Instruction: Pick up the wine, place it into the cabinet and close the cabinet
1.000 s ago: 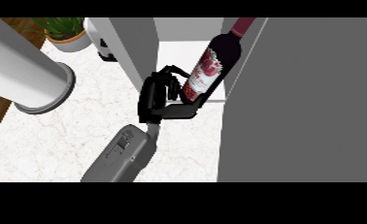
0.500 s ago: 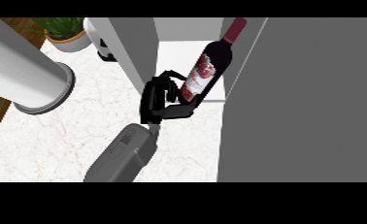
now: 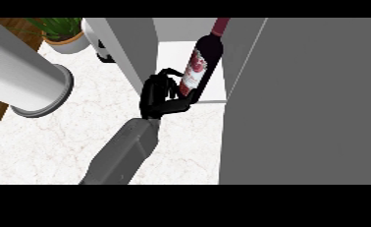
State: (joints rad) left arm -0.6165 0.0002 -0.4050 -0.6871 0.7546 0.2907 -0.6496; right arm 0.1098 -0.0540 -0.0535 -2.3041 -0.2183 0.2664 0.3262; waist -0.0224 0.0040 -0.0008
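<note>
The dark glass wine bottle (image 3: pixel 201 66) has moved deeper into the grey cabinet (image 3: pixel 290 98); the black left hand (image 3: pixel 161 98) stays curled around its base, above the white marble bench (image 3: pixel 72 142).

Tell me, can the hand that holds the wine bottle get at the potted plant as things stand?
Probably not: the hand is curled round the wine bottle inside the cabinet, whose wall stands between it and the potted plant.

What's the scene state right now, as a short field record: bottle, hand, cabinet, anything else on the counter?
wine bottle: tilted, base at the front edge of the cabinet shelf, neck pointing into the cabinet
hand: fingers curled round the bottle's lower part
other hand: not in view
cabinet: open, white shelf showing
cabinet door: open, at the view's right
counter: white marble
potted plant: far left
grey cylinder: left
</note>
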